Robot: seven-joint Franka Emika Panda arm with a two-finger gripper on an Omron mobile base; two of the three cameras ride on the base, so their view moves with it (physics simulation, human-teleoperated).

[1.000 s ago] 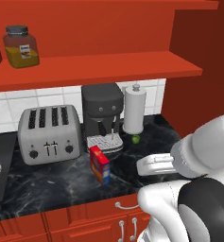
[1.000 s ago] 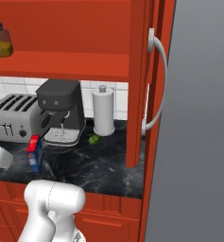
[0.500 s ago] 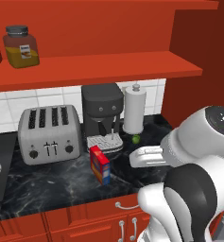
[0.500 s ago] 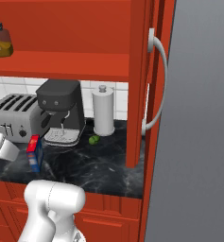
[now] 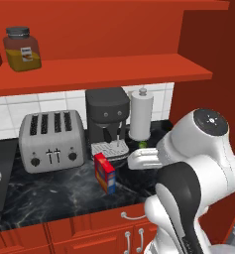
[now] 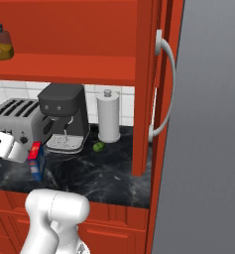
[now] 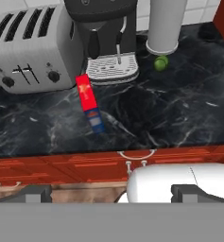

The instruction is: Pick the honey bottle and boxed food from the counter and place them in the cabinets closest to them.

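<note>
The pincer [image 7: 111, 193] hangs above the front edge of the table [image 7: 170, 118] and looks down on it; its two dark tips stand well apart near the bottom of the hand view, with nothing between them, so it is wide and holds nothing. The boxed food [image 7: 90, 109] stands upright on the table, ahead of the pincer and a little to its left, apart from both tips. In the left base view the same box [image 5: 105, 172] is to the left of the white hand, not touching it. Farther ahead of the pincer, behind the box, is a black coffee machine [image 7: 104, 28] with a silver drip tray, and a silver toaster [image 7: 30, 47] stands beside it to the left. A white paper-towel roll [image 7: 165, 23] stands ahead to the right, with a small green lime [image 7: 160, 62] just beside its foot. The honey bottle [image 5: 22, 48] sits on the red shelf [image 5: 114, 72] of the cabinets, high above the table and far to the left of the pincer. In the right base view a red cabinet door [image 6: 151, 84] with a curved silver handle stands open on the right.
</note>
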